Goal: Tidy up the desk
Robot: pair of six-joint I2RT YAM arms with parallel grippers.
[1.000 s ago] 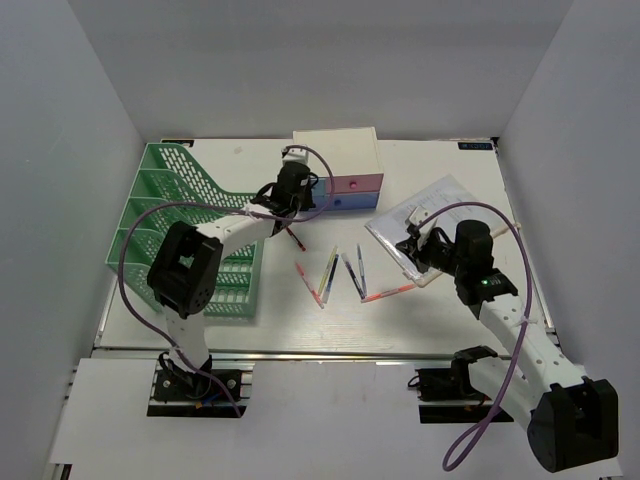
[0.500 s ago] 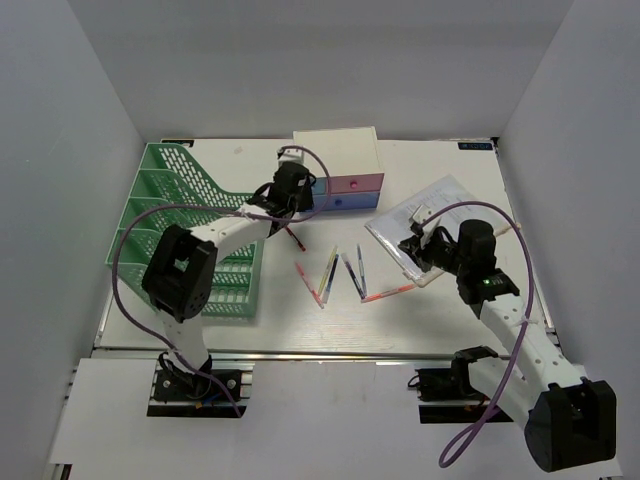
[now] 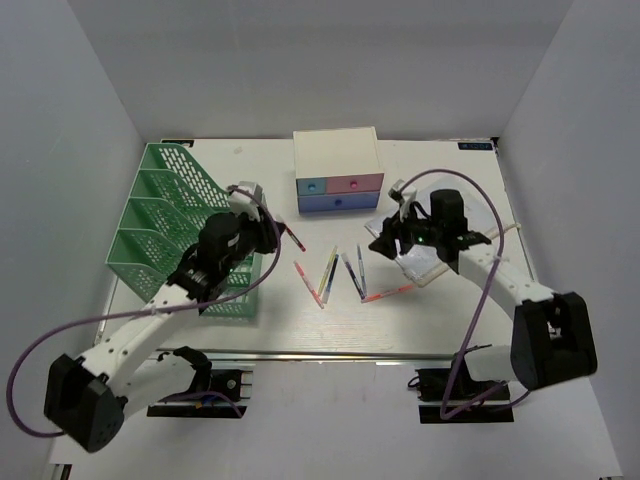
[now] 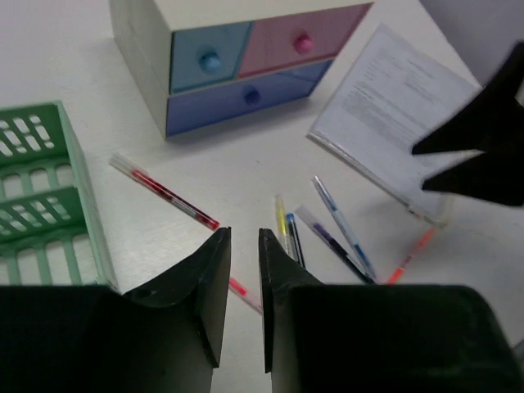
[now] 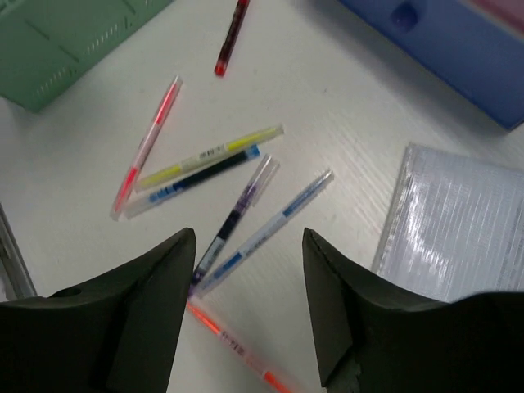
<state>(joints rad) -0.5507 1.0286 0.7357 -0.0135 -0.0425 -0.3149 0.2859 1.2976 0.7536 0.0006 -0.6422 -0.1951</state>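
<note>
The desk (image 3: 440,165) is an off-white tabletop with several pens scattered at its middle. A red pen (image 3: 295,237) lies nearest the drawers; pink (image 3: 308,283), yellow (image 3: 328,272), purple (image 3: 350,275), blue (image 3: 361,268) and orange (image 3: 390,292) pens lie in front of it. My left gripper (image 3: 268,235) hovers beside the rack, short of the red pen (image 4: 164,192). Its jaws (image 4: 244,237) stand open by a narrow gap with nothing between them. My right gripper (image 3: 385,240) hangs over the pens' right side, wide open (image 5: 249,237) and empty above the blue pen (image 5: 270,229).
A white drawer box (image 3: 338,170) with pink and blue drawers, all closed, stands at the back. A green mesh file rack (image 3: 180,225) fills the left side. A clear folder with a printed sheet (image 3: 432,250) lies right of the pens, partly under my right arm. Grey walls enclose the desk.
My left gripper has pulled back from the drawer box toward the rack and its jaws have parted. My right gripper has opened and shifted left off the folder's edge, over the pens.
</note>
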